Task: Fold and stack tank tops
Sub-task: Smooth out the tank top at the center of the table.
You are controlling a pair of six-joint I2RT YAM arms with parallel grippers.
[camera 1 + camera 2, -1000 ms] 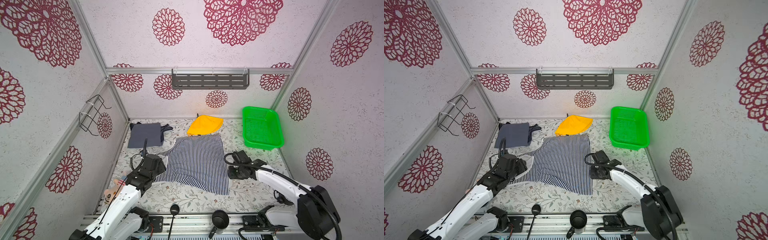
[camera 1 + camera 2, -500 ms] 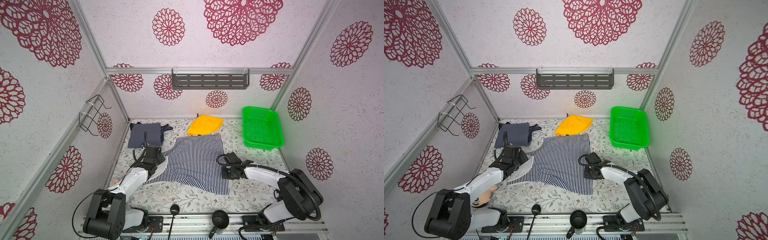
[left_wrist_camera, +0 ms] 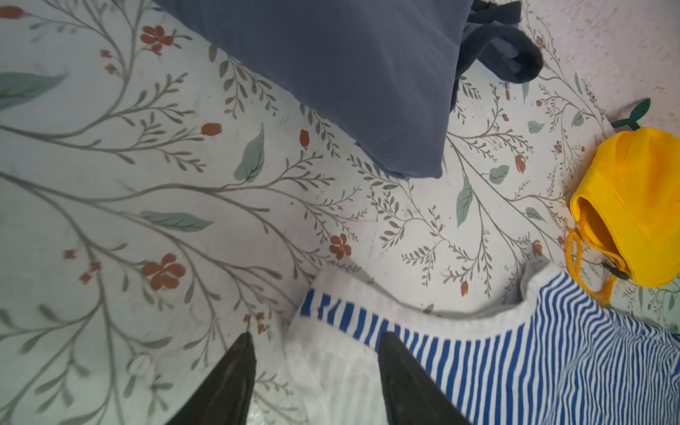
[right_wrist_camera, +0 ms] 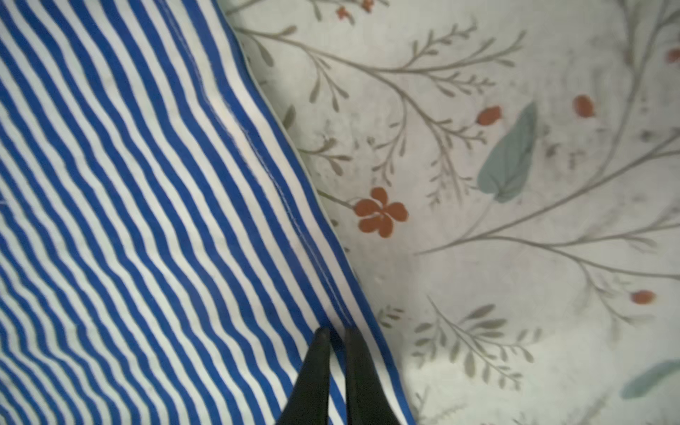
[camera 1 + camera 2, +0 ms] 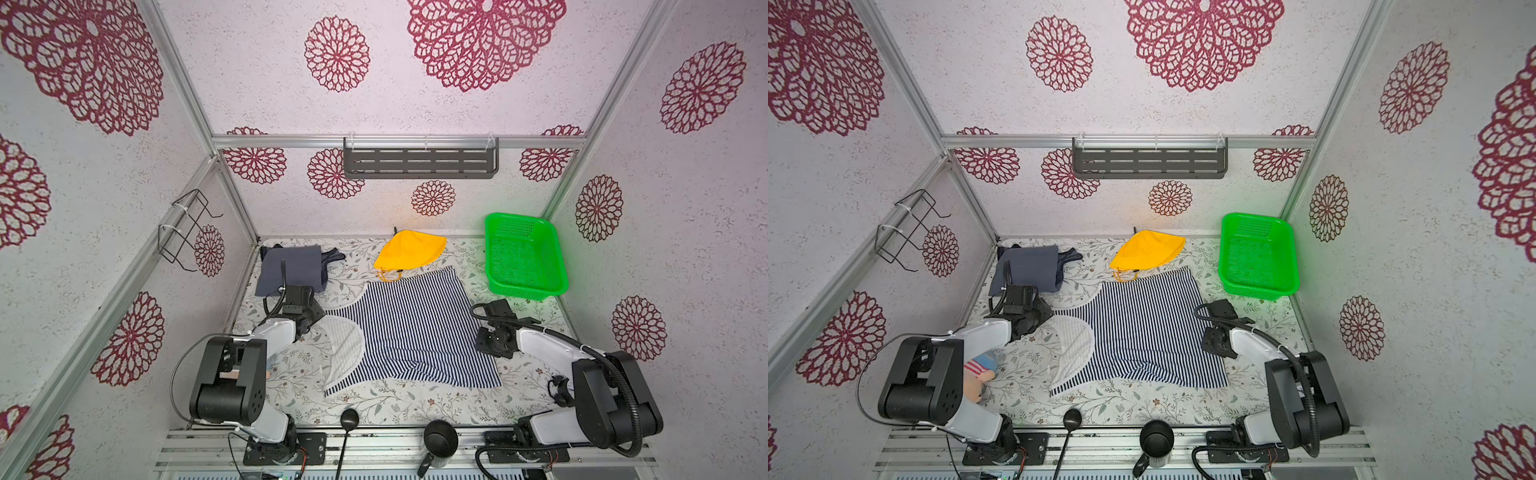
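Wrist views: right end effector (image 4: 337, 333) pinches the striped tank top (image 4: 147, 220) at its hem; left end effector (image 3: 314, 335) gapes over a strap.

yellow hat (image 5: 409, 249) | green basket (image 5: 528, 291) | black mug (image 5: 441, 434) | ladle (image 5: 349, 417)

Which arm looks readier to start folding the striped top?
Probably the right. The right fingers are pinched on the striped top's hem, ready to lift; the left fingers stand open astride a shoulder strap, gripping nothing yet.

Place: my lab test booth.
Walls: printed panels (image 5: 395, 104) in aluminium frame (image 5: 291, 141), 12 o'clock.
Mount: my base rail (image 5: 382, 446), 6 o'clock.
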